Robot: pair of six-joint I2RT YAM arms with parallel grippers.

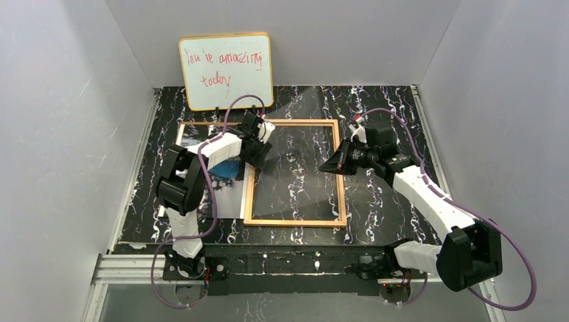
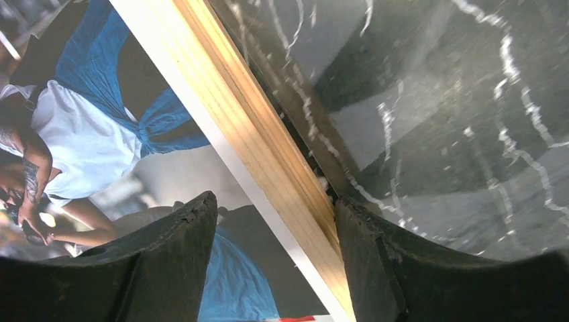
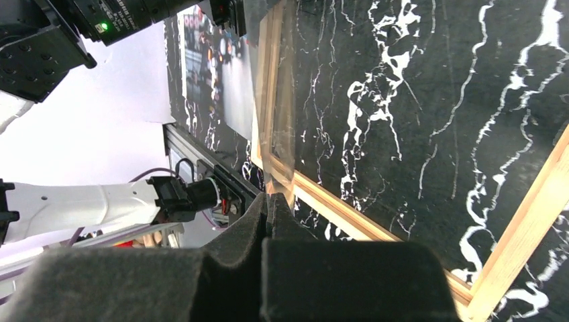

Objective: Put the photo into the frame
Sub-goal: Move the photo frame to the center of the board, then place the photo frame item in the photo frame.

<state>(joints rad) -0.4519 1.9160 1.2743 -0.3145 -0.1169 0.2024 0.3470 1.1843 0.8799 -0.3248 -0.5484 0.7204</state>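
The golden-wood frame lies flat near the middle of the black marbled worktop, and the veined surface shows through its opening. The photo, a colour print with blue and white clothing and a white edge, lies on the worktop just to the frame's left. Its right edge runs along the frame's left rail, and the left arm covers part of it. The left pincer points down over that left rail near the far corner. In its wrist view, the left pincer stands partly open and straddles the wooden rail. One finger hangs over the photo and the other is on the inner side of the rail; nothing is clamped between them. The right pincer reaches in from the right over the frame's right rail. In its wrist view, the right pincer is closed, with a corner of the clear pane pinched between the tips. The pane stands tilted up off the frame. From above, the pane reads only as a faint sheen. A yellow-rimmed whiteboard with red handwriting leans against the back wall.
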